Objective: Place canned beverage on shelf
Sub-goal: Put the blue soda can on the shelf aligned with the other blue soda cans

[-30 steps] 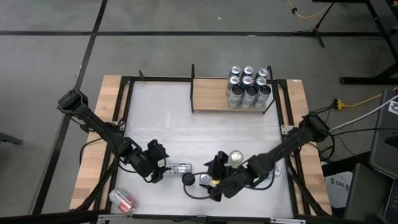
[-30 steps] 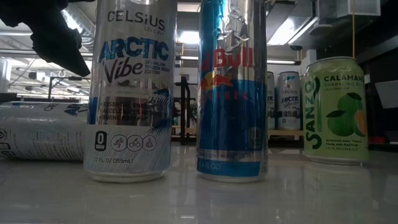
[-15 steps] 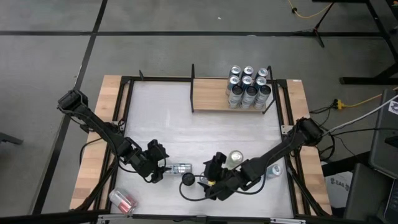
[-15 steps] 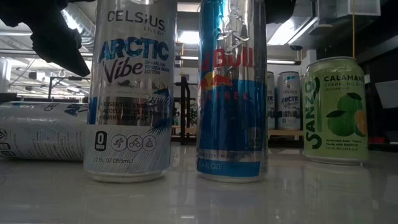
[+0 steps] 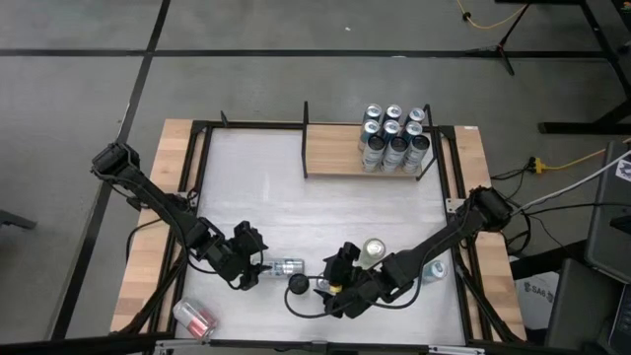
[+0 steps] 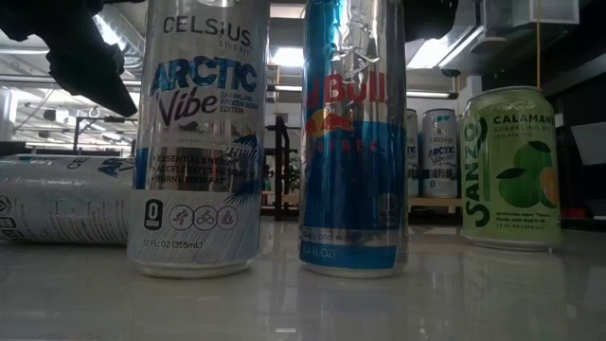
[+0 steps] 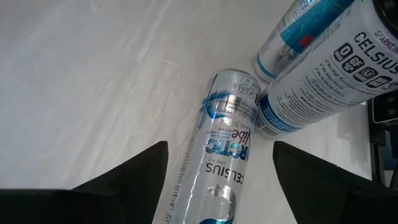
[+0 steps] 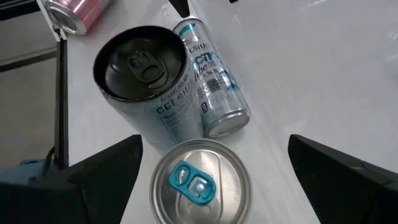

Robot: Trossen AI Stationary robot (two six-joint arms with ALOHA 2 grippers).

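The shelf point(image 5: 335, 150) stands at the table's far edge with several cans point(image 5: 394, 138) on its right end. Near the front edge a Celsius can point(image 7: 224, 155) lies on its side. My left gripper point(image 5: 256, 264) is open, one finger on each side of it, apart from it. Right of it stand a black-topped Celsius can point(image 8: 146, 68) and a Red Bull can point(image 8: 200, 183). My right gripper point(image 8: 214, 144) is open, slanting down over the Red Bull can, with its fingers on either side of the top and clear of it.
A silver-topped can point(image 5: 374, 250) and a green Sanzo can point(image 6: 511, 170) stand right of my right gripper. A pink can point(image 5: 194, 318) lies on the white surface at the front left. The table's middle point(image 5: 325, 207) is bare white surface. Black frame rails edge the table.
My right gripper has sunk a little toward the Red Bull can and edged toward the table's left, still open. It is moving slowly now.
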